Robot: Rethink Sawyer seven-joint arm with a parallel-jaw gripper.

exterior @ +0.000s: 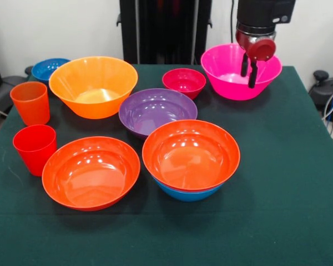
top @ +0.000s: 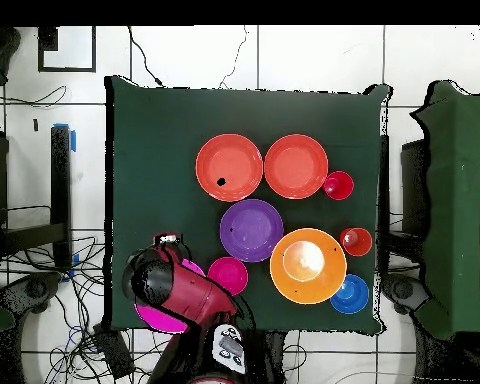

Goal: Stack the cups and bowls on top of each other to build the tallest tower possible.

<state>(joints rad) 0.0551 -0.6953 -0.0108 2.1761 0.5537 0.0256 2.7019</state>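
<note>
My gripper (exterior: pixel 248 70) hangs open and empty just in front of the large pink bowl (exterior: pixel 228 77), its two black fingers outside the rim. The tower (exterior: pixel 190 155) is a wide red-orange bowl nested in the medium blue bowl (exterior: pixel 187 194), at the front centre. The second red-orange bowl (exterior: pixel 91 172) sits to its left. Behind them are the purple bowl (exterior: pixel 155 110), the yellow-orange bowl (exterior: pixel 93 86), the small magenta bowl (exterior: pixel 183 82) and the small blue bowl (exterior: pixel 49 68). The ribbed orange cup (exterior: pixel 30 102) and the smooth red cup (exterior: pixel 34 148) stand upright at the left edge.
The green table (exterior: pixel 288 183) has bare cloth at the front and right. In the overhead view the arm (top: pixel 179 290) covers most of the pink bowl (top: pixel 154 318), next to the magenta bowl (top: pixel 227 275). The black pedestal (exterior: pixel 165 30) stands behind the table.
</note>
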